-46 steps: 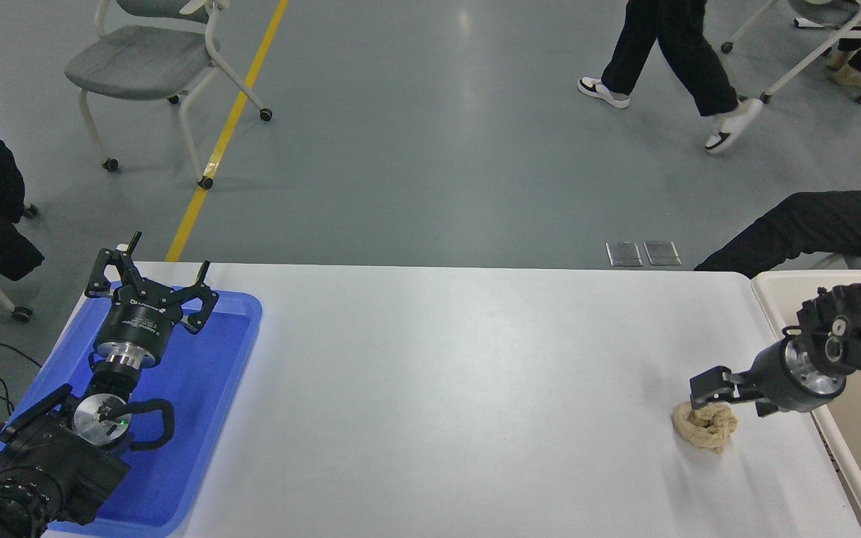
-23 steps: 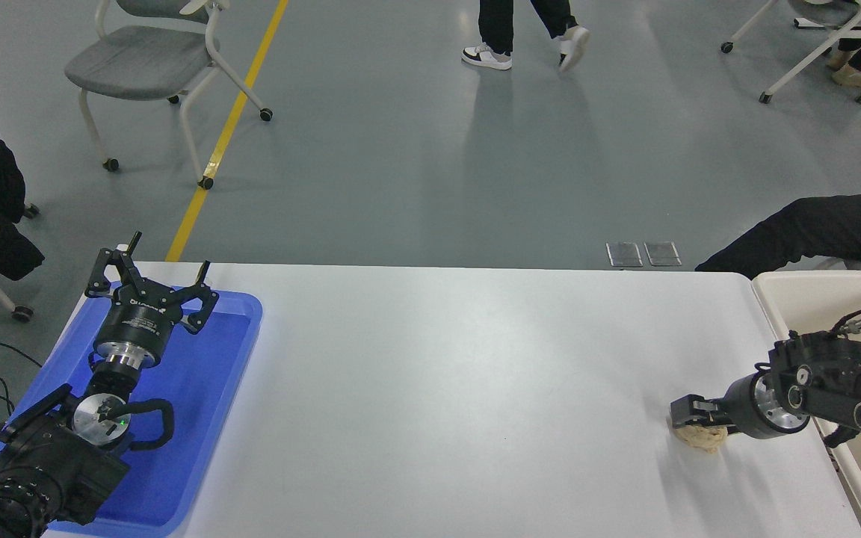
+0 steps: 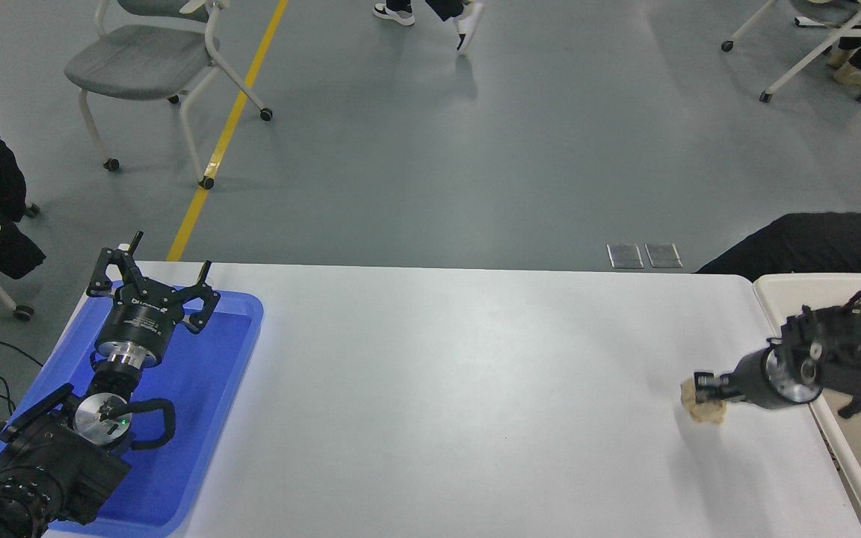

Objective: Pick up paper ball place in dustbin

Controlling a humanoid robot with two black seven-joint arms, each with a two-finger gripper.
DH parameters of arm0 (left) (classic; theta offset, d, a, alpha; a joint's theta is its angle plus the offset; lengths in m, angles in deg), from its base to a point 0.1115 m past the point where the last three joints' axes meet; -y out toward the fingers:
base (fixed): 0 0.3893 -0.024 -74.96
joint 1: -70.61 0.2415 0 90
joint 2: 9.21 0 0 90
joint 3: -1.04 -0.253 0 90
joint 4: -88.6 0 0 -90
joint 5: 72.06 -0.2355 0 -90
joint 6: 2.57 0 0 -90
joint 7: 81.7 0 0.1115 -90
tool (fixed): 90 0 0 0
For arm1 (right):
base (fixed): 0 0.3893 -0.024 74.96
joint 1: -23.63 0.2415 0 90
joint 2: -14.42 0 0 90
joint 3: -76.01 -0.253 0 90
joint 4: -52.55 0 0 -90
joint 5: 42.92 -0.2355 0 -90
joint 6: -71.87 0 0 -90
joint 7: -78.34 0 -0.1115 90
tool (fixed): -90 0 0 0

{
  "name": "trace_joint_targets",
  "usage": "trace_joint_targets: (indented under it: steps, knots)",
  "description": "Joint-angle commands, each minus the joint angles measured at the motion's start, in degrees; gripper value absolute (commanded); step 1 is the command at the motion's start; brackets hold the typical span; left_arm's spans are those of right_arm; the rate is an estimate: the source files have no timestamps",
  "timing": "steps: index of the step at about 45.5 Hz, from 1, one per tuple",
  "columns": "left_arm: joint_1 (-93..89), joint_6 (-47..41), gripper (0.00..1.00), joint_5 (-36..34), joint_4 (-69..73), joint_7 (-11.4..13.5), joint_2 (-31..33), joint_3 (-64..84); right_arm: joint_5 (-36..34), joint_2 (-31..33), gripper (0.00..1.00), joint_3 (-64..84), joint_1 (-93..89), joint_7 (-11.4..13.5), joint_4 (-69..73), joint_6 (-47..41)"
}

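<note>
At the desk's (image 3: 438,388) right end we note the right hand (image 3: 707,390) pinching the paper ball (image 3: 702,407), which appears raised just off the white surface. Directly behind the hand's wrist sits the dustbin (image 3: 778,288). Far to its left, the left hand (image 3: 152,285) rests spread over the blue tray (image 3: 214,373). Beyond the desk: grey floor, yellow line (image 3: 225,134), wheeled chair (image 3: 154,67).
</note>
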Motion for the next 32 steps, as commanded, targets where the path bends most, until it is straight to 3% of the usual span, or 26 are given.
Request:
trace_joint_targets:
  steps: [1,16,32]
  knots:
    - [0.0,0.0,1.0,0.0,0.0,0.0,0.0,0.0,-0.3,5.8,0.0,18.4,25.6,0.3,14.1,-2.8]
    - [0.1,0.0,1.0,0.0,0.0,0.0,-0.2,0.1,-5.8,3.0,0.0,37.7,56.7,0.3,28.6,-11.0]
    - [0.1,0.0,1.0,0.0,0.0,0.0,-0.2,0.1,-10.0,-1.0,0.0,43.2,64.1,0.3,31.5,-12.8]
